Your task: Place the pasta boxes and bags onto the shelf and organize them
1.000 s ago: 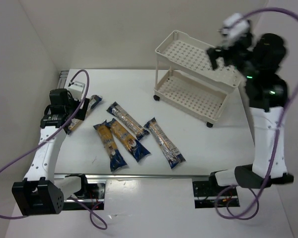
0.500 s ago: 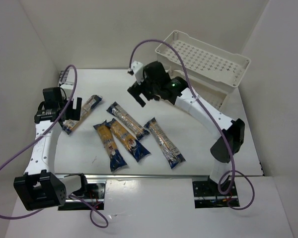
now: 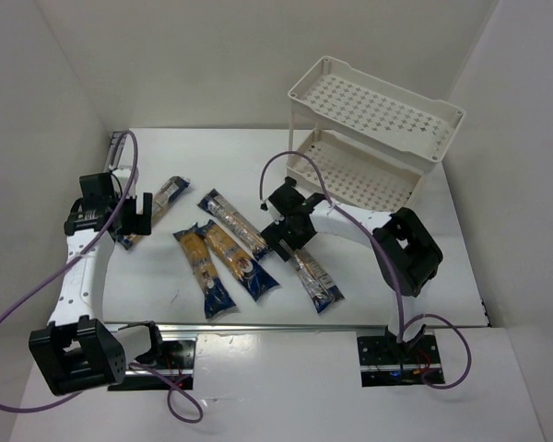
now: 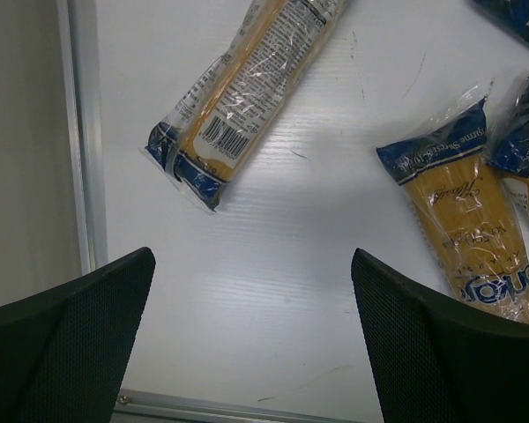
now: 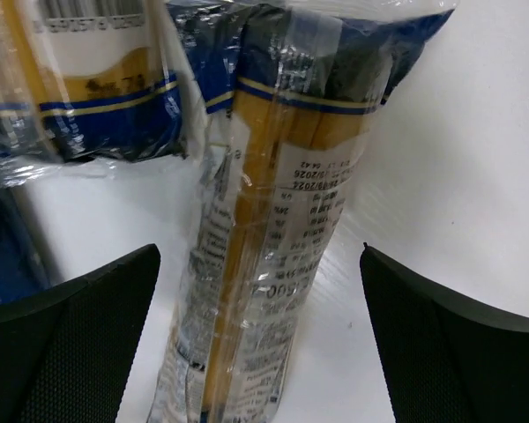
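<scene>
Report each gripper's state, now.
Left gripper: open, holding nothing.
Right gripper: open, straddling a packet, not gripping it.

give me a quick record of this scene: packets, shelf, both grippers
packets: five, all lying on the table
shelf: upright at far right, no packets on it
left gripper: open, above table near leftmost packet
right gripper: open, straddling rightmost packet at one end
held: nothing
</scene>
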Robot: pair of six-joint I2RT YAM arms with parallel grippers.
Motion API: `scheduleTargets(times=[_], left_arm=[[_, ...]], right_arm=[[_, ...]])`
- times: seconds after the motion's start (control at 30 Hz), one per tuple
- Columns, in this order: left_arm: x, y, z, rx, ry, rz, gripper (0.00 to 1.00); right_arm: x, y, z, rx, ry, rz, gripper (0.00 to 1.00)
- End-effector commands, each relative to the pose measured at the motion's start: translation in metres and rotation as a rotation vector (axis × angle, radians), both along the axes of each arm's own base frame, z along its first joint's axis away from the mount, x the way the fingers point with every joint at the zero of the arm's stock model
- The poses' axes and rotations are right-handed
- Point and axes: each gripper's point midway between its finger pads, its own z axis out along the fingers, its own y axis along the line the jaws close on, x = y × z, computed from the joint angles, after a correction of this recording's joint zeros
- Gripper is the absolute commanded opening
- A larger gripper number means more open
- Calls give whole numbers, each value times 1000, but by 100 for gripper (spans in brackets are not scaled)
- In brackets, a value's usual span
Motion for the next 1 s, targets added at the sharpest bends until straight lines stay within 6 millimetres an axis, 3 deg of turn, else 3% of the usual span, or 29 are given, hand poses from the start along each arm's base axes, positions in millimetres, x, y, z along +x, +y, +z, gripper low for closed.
scheduleTargets(times=[0.0,0.03,0.2,0.3,0.33,0.37,0.4,0.43,0.47,0.6,0.63,0.8,0.9,0.97], left_arm=[[-2,-3,3,-38,-30,13,99],[-2,-3,5,-36,-38,13,99],[-1,-3,9,-41,-49,21,99],[-1,-5,12,-45,-61,14,99],[-3,-5,8,-47,-50,15,99],[-3,-6,10,-45,-61,14,99],[-3,-6,10,-45,-61,14,99],[-3,-6,10,-45,-61,14,99],[-3,-6,10,-45,-61,14,99],[0,-5,13,-40,-79,14,99],[0,-5,13,-40,-79,14,99],[2,-4,17,-38,-89,13,99],[2,-2,17,-30,-87,21,99],[2,-2,17,-30,-87,21,99]], right_arm=[[6,0,-16,1,-45,-59,99],[-2,-9,-28,-31,-21,-70,99],[-22,-25,-42,-67,33,-94,92],[-25,-27,-45,-70,42,-107,53],[-25,-27,-45,-70,42,-107,24],[-24,-26,-41,-62,33,-107,9],[-21,-29,-33,-70,9,-105,0],[-17,-30,-25,-66,-18,-100,0],[-13,-30,-16,-62,-52,-92,0],[18,-29,57,-78,-296,-33,0],[32,-32,89,-90,-393,-24,0],[78,-42,185,-168,-730,9,0],[103,-56,229,-303,-927,-13,0],[111,-66,236,-442,-985,10,0]])
